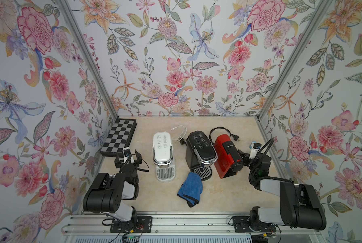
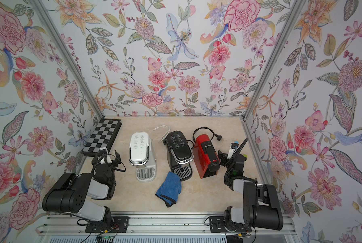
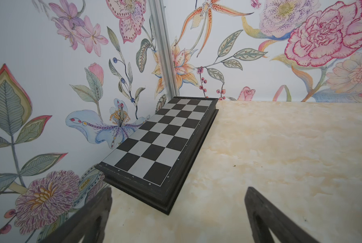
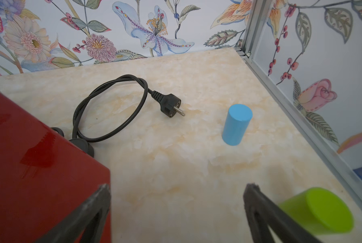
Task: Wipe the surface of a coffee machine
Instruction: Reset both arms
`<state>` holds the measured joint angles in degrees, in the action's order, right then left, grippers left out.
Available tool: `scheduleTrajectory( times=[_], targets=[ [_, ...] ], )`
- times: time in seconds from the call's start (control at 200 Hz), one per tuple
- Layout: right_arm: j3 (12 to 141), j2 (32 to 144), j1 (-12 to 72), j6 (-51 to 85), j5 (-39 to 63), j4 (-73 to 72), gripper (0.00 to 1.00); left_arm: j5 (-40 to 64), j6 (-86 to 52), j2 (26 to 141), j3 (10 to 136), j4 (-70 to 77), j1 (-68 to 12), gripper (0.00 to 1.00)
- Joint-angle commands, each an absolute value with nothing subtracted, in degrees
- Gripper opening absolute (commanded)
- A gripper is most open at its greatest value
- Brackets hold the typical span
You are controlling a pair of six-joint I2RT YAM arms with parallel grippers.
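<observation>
- Both top views: three machines in a row mid-table. The white coffee machine (image 1: pixel 163 154) is left, the black coffee machine (image 1: pixel 200 153) centre, the red coffee machine (image 1: pixel 226 157) right. Black and red stand just beside each other; white stands apart from black with a gap.
- The blue cloth (image 1: pixel 190 188) lies crumpled on the table (image 1: pixel 228 195), on the near side of the black machine. Its far edge is up against that machine's drip tray. No gripper touches it.
- A chessboard (image 1: pixel 119 137) sits far left, along the left wall. A white cable (image 1: pixel 180 132) is coiled on the far side, between the white and black machines. A black power cord (image 1: pixel 223 130) lies on the far side of the red machine.
- The left gripper (image 1: pixel 127 160) is left of the white machine, at the near end of the chessboard, jaws spread wide and empty.
- The right gripper (image 1: pixel 249 155) is just right of the red machine, jaws spread wide and empty.
- Left wrist: both fingers (image 3: pixel 96 214) are far apart with nothing between them. The chessboard lies straight ahead, its near corner between the fingertips, with bare tabletop to its right.
- Right wrist: the fingers (image 4: pixel 260 210) are wide apart and hold nothing. The red machine's glossy side panel sits right by the left finger.
- The power cord loops on the table beyond, with its plug (image 4: pixel 171 105) lying flat.
- A blue cylinder (image 4: pixel 237 124) stands upright to the right of the plug.
- A green cylinder (image 4: pixel 319 210) lies on its side by the right finger, near the right wall rail. Contact with the finger can't be told.
</observation>
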<state>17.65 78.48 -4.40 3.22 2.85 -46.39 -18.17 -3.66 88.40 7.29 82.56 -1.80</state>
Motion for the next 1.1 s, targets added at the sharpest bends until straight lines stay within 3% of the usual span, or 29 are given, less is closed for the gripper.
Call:
scheduleTrajectory(
  times=[0.0, 0.235, 0.425, 1.096],
  targets=[
    [17.01, 80.54, -2.25, 1.68, 0.03, -55.75, 1.00, -15.09, -1.42, 88.94, 10.93, 81.64, -2.19, 0.99],
    [12.16, 89.28, 0.04, 1.18, -6.47, -73.31, 1.00, -14.50, -1.32, 88.93, 11.14, 81.26, -2.15, 0.99],
    [15.67, 88.03, 1.96, 0.68, -11.02, -64.32, 1.00, -14.45, -1.32, 88.94, 11.11, 81.30, -2.14, 0.99],
    [16.00, 88.43, 3.35, -0.74, -12.57, -64.47, 1.00, -12.03, -0.09, 88.88, 11.73, 80.17, -2.36, 0.99]
  ],
)
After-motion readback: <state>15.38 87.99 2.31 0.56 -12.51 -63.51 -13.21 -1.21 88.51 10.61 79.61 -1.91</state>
